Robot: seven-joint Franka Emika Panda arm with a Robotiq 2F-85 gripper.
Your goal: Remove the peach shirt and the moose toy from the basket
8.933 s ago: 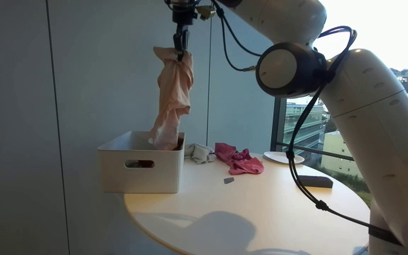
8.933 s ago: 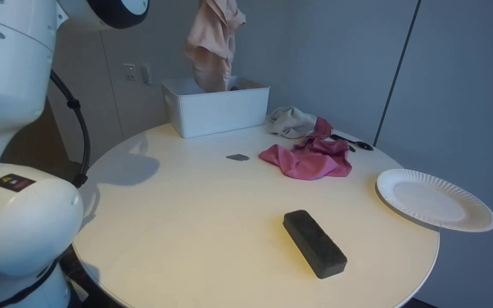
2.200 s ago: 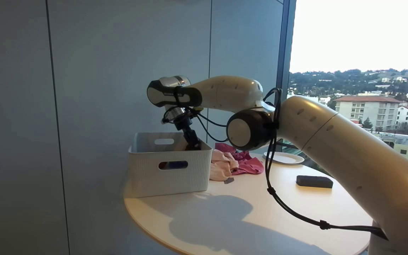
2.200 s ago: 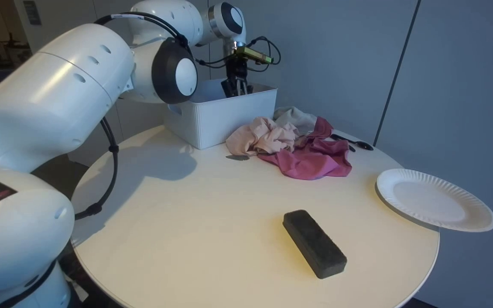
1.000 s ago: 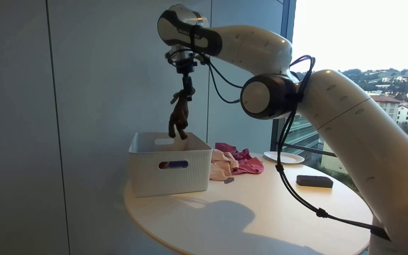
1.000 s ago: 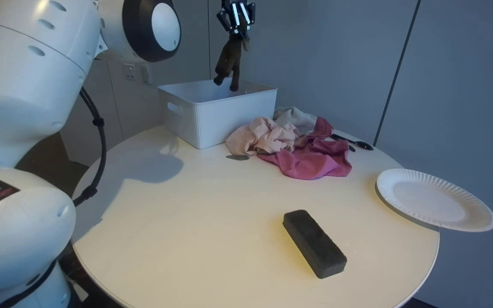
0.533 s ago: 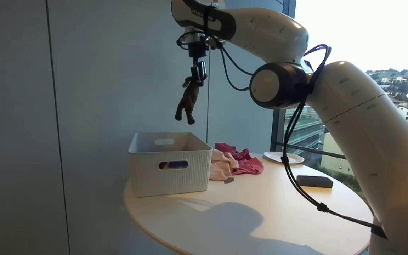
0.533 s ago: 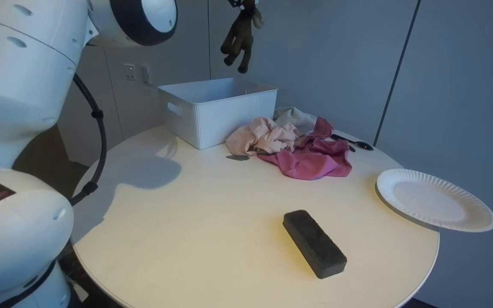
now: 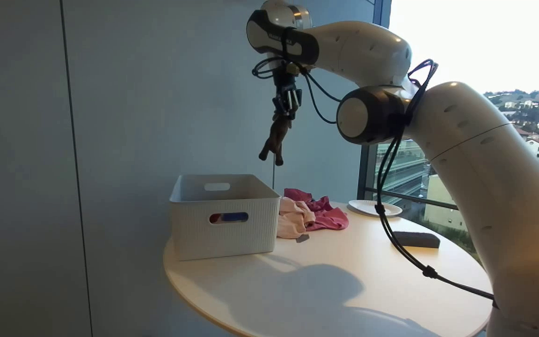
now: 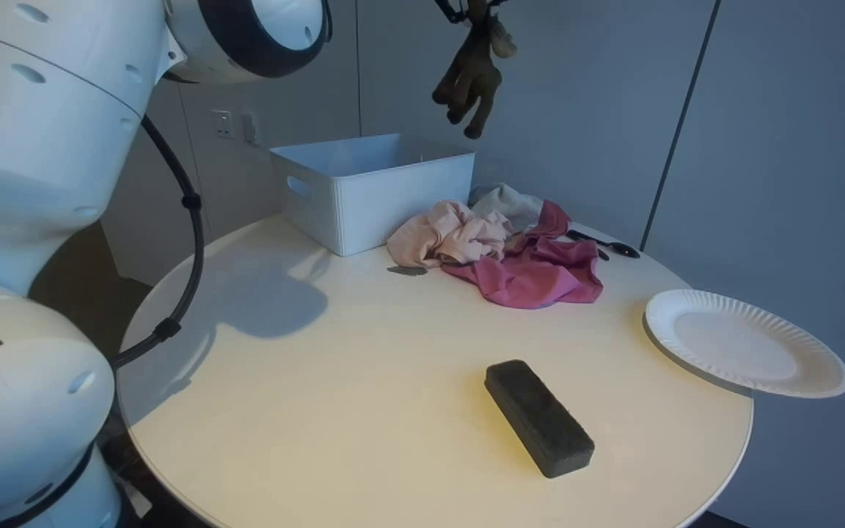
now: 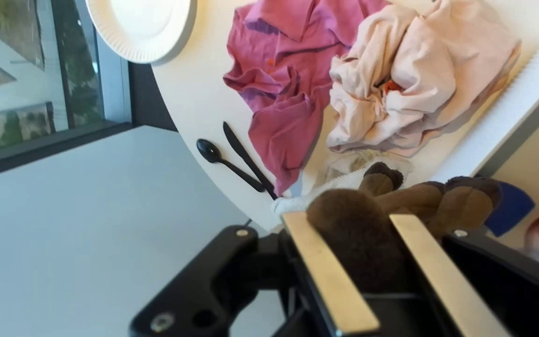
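My gripper [image 9: 287, 113] is shut on the brown moose toy [image 9: 276, 140], which hangs legs down high above the table, just right of the basket's rim in that exterior view. In an exterior view the toy [image 10: 470, 77] hangs above the far right of the basket [image 10: 404, 209], and the gripper is mostly cut off at the top. In the wrist view the toy [image 11: 358, 234] sits between both finger pads. The peach shirt [image 10: 444, 235] lies crumpled on the table against the basket; it also shows in the wrist view [image 11: 419, 70].
A pink shirt [image 10: 532, 275] and a grey cloth [image 10: 503, 209] lie beside the peach shirt. A black spoon [image 11: 209, 150] and knife [image 11: 244, 152] are near the edge. A white plate [image 10: 738, 345] overhangs the edge. A black block [image 10: 540, 418] lies nearer. Blue and red items [image 11: 508, 208] are in the basket.
The peach shirt went from my gripper to the table, and the basket shifted. My gripper reached into the basket, lifted out the moose toy and carried it right, past the rim, dropping slightly.
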